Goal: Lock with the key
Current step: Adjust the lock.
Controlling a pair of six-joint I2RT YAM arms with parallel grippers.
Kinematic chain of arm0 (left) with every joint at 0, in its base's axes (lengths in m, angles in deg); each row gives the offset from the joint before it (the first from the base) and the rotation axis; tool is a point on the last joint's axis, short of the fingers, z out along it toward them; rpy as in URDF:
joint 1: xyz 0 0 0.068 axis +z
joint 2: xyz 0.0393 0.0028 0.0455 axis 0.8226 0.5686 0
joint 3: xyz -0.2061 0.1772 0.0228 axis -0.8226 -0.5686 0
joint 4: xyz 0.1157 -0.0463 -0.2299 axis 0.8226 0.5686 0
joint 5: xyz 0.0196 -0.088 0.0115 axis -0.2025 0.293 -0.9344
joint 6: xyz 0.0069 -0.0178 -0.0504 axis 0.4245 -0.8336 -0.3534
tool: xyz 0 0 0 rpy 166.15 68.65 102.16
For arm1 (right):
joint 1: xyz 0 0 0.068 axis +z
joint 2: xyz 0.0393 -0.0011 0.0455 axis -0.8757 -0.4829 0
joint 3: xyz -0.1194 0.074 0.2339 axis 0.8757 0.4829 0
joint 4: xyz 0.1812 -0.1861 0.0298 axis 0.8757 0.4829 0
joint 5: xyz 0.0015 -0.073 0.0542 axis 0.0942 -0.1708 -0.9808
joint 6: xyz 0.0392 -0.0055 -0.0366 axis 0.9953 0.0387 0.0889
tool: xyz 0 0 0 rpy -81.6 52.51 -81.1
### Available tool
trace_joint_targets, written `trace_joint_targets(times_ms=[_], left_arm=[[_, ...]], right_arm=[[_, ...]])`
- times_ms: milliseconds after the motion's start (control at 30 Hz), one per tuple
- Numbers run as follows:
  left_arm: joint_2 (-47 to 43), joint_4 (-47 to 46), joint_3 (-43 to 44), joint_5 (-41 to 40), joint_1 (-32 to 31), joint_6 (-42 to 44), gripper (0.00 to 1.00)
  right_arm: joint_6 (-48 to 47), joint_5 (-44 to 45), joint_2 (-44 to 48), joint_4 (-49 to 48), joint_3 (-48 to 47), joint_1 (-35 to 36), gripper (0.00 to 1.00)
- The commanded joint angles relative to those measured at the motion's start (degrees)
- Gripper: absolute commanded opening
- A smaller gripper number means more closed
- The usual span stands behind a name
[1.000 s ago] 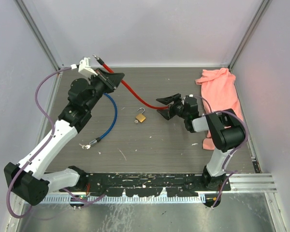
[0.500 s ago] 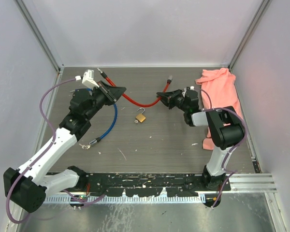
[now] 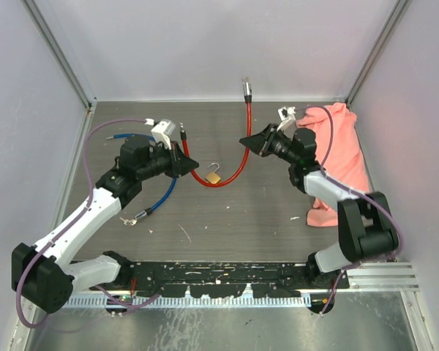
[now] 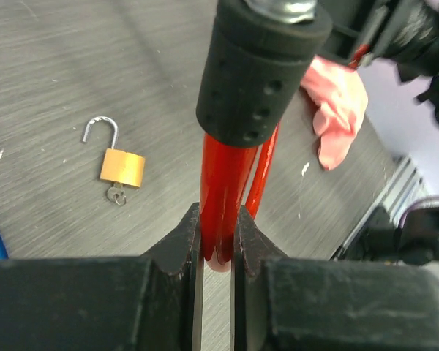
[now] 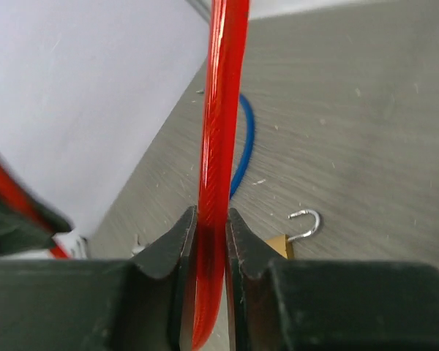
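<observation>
The left end effector (image 4: 218, 234) and right end effector (image 5: 211, 234) each clamped the cable (image 3: 247, 121); the key (image 4: 117, 195) on the padlock (image 3: 214, 176), centre frame, was barely discernible.

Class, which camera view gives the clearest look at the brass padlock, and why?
The left wrist view: the padlock lies unobstructed, shackle swung open, what looks like a key at its base. The top external view shows the padlock whole but tiny. The right wrist view shows only its shackle and a corner.
</observation>
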Motion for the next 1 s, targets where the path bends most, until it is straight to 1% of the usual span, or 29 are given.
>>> trace_joint_targets(times_ms=[0, 67, 133, 267, 333, 367, 467, 533, 600, 633, 667, 700, 733, 767, 800, 867, 967], left_arm=[[2.3, 2.1, 4.6, 13.6, -0.2, 14.4, 0.0], [3.4, 1.7, 5.6, 19.2, -0.9, 16.8, 0.0], [4.1, 2.4, 7.3, 22.1, -3.5, 20.2, 0.0], [3.3, 5.4, 9.2, 21.1, -10.3, 26.3, 0.0], [2.2, 5.5, 8.6, 20.1, -11.4, 27.0, 0.0], [1.5, 5.5, 8.2, 19.5, -11.6, 27.3, 0.0], [-0.6, 5.4, 6.1, 17.2, -12.2, 27.8, 0.0], [-1.6, 5.3, 5.2, 15.8, -12.4, 27.7, 0.0], [-2.1, 4.9, 4.6, 14.8, -12.4, 27.3, 0.0], [-2.3, 4.9, 4.4, 14.1, -12.5, 27.2, 0.0], [-2.3, 5.0, 4.4, 13.2, -12.5, 27.1, 0.0], [-2.4, 5.2, 4.5, 12.5, -12.5, 27.1, 0.0], [-2.4, 5.1, 4.5, 11.8, -12.5, 26.8, 0.0], [-2.2, 5.0, 4.4, 11.4, -12.5, 26.3, 0.0], [-2.0, 4.6, 4.2, 11.2, -12.4, 25.6, 0.0], [-1.2, 3.0, 3.8, 11.4, -12.4, 23.3, 0.0], [0.2, 2.5, 3.8, 10.9, -12.5, 21.8, 0.0]], right_arm=[[-24.2, -12.5, 11.6, -5.2, 3.2, 0.7, 0.01], [-28.0, -16.2, 14.9, -4.8, 5.1, 0.8, 0.01], [-31.1, -20.6, 16.5, -3.6, 5.4, 0.9, 0.01], [-33.6, -26.7, 18.9, -1.1, 4.8, 0.9, 0.01], [-33.7, -28.6, 20.3, -1.1, 5.0, 0.8, 0.01], [-34.0, -28.4, 20.6, -0.8, 4.9, 0.7, 0.01], [-38.3, -26.8, 21.4, 7.7, 2.2, 0.7, 0.01], [-38.3, -27.0, 21.2, 10.9, 0.9, 0.2, 0.01], [-32.6, -28.8, 20.1, 6.5, 1.3, -0.2, 0.01], [-31.7, -28.4, 20.2, 5.1, 1.9, -0.2, 0.01], [-33.1, -27.0, 20.9, 6.1, 1.9, -0.2, 0.01], [-37.0, -25.2, 21.6, 11.6, 1.1, 0.0, 0.01], [-41.7, -22.7, 22.1, 15.1, -0.5, 0.0, 0.01], [-45.5, -20.1, 22.2, 22.4, -2.2, 0.0, 0.01], [-49.3, -17.8, 22.4, 26.1, -3.6, 0.0, 0.01], [-52.1, -14.6, 22.9, 27.6, -3.5, -0.1, 0.01], [-51.0, -14.6, 22.8, 26.8, -2.2, -0.3, 0.01]])
